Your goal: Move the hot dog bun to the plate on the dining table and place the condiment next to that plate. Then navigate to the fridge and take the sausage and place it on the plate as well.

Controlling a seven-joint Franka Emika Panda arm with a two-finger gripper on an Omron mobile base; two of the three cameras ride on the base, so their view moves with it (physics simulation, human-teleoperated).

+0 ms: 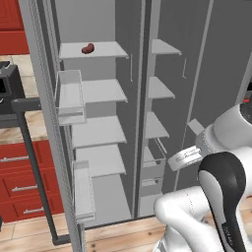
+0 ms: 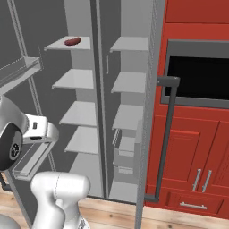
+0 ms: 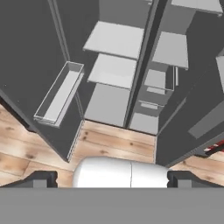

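Gripper (image 3: pixel 112 180) is sitting with jaws wide apart, holding nothing; the two dark fingertips (image 3: pixel 41 179) are showing at the far left and right of the hand view's bottom. It is pointing down and forward at the wood floor (image 3: pixel 109 142) just before the open fridge (image 3: pixel 109 103).

Past the jaws, the fridge's lower shelves (image 3: pixel 114 70) are lying bare, split by a centre post (image 3: pixel 141 65). A door bin (image 3: pixel 59 98) is hanging on the open left door, left of the jaws. A small drawer (image 3: pixel 156 81) is sitting in the right compartment, ahead and to the right.

Sausage (image 1: pixel 88 48) is lying on the top shelf (image 1: pixel 91 49) of the left compartment, well above and far ahead of the jaws, nothing touching it. In the right base view the sausage (image 2: pixel 72 41) is on the same top shelf, near its middle.

Both fridge doors are standing open. The left door's bar handle (image 1: pixel 34 162) is sticking out to the left; the right door's handle (image 2: pixel 166 134) is standing out to the right. Nothing is standing between the jaws and the shelves apart from the centre post and the robot's own white arm link.

Red cabinets (image 2: pixel 192 147) and a black oven (image 2: pixel 199 78) are flanking the fridge on the right; red drawers (image 1: pixel 22 184) are on the left.
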